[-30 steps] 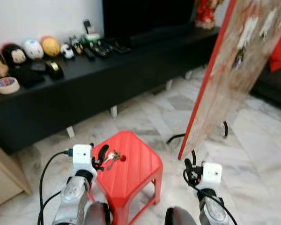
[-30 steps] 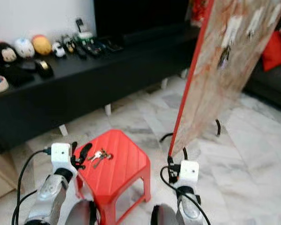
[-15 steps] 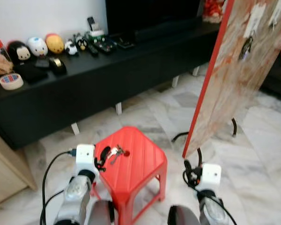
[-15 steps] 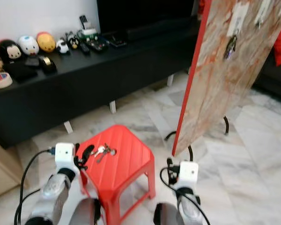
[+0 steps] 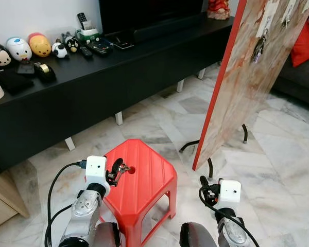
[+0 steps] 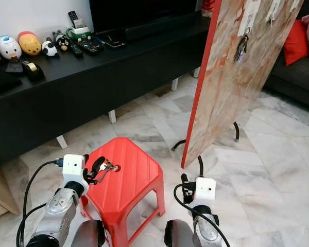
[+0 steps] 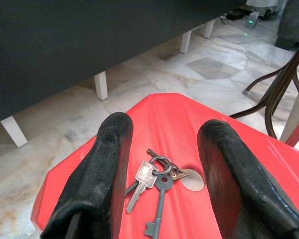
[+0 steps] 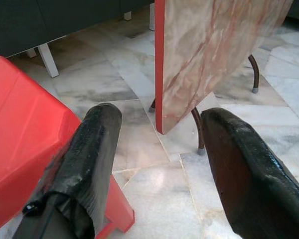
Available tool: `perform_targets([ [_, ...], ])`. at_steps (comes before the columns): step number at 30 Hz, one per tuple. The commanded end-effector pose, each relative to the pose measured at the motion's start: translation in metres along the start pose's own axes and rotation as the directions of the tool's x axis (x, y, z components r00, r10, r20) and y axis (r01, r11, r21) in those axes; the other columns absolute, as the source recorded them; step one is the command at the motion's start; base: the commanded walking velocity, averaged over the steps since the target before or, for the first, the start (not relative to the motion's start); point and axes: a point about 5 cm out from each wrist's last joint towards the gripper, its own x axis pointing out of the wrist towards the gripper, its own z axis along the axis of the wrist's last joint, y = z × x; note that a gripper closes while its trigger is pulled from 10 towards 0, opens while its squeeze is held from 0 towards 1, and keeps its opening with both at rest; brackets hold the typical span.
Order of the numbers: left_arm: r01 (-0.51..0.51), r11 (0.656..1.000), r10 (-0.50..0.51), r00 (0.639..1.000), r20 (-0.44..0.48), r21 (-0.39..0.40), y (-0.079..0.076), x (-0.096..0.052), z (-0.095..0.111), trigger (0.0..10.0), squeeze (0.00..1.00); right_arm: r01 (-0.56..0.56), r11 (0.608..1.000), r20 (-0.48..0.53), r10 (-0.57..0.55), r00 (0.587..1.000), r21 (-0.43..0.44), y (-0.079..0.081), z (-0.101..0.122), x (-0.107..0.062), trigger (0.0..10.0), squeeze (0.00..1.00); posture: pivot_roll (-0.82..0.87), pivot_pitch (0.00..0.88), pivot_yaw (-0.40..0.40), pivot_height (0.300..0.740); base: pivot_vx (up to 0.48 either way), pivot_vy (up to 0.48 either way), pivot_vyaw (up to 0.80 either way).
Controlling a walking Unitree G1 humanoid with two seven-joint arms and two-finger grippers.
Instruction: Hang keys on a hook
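Note:
A small bunch of keys (image 7: 157, 177) lies flat on the red plastic stool (image 5: 149, 182), beside the round hole in its top. My left gripper (image 5: 115, 170) hovers open over the stool's left side. In the left wrist view its two fingers (image 7: 105, 164) stand on either side of the keys without touching them. A marbled board with a red edge (image 5: 247, 87) leans on a black stand to the right, and another key bunch (image 5: 257, 48) hangs from a hook near its top. My right gripper (image 5: 205, 186) hangs low and open over the floor, near the board's foot.
A long black TV bench (image 5: 92, 77) runs along the back, holding plush toys (image 5: 39, 44), remotes and a tape roll. The board's stand legs (image 5: 211, 167) reach onto the marble floor. A dark sofa with a red cushion (image 5: 303, 45) is at far right. A wooden cabinet corner (image 5: 2, 200) is at left.
The camera has shifted, so the whole scene sits differently. My left gripper has edged forward, and its fingertips now reach the keys. The keys still lie on the stool.

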Motion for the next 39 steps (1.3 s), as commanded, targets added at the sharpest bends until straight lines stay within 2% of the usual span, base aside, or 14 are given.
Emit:
perform_targets([
  [1, 0.011, 1.000, -0.011, 1.000, -0.007, 0.015, -0.001, 0.001, -0.001, 10.0, 0.00, 0.006, 1.000, -0.008, -0.006, 1.000, 0.001, -0.003, -0.002, 0.000, 10.0, 0.00, 0.02, 0.028, -0.088, 0.600, 0.000, 0.000, 0.00],
  [27, 0.013, 0.999, -0.013, 1.000, -0.003, 0.041, -0.002, 0.003, 0.000, 10.0, 0.00, -0.019, 1.000, -0.034, 0.019, 0.999, 0.003, -0.001, -0.007, -0.001, 10.0, 0.00, 0.02, 0.032, -0.088, 0.600, 0.180, 0.000, 0.00],
  [31, 0.030, 0.998, -0.029, 0.999, -0.026, 0.058, -0.004, 0.003, -0.002, 10.0, 0.00, -0.019, 1.000, -0.037, 0.019, 0.999, 0.003, -0.001, -0.007, -0.001, 10.0, 0.00, 0.01, 0.033, -0.087, 0.600, 0.000, 0.000, 0.00],
  [39, 0.076, 0.989, -0.059, 0.989, -0.132, 0.127, -0.008, 0.003, -0.017, 10.0, 0.00, -0.018, 1.000, -0.048, 0.018, 0.999, 0.000, -0.001, -0.010, -0.002, 10.0, 0.00, 0.02, 0.036, -0.088, 0.600, 0.000, 0.000, 0.00],
])
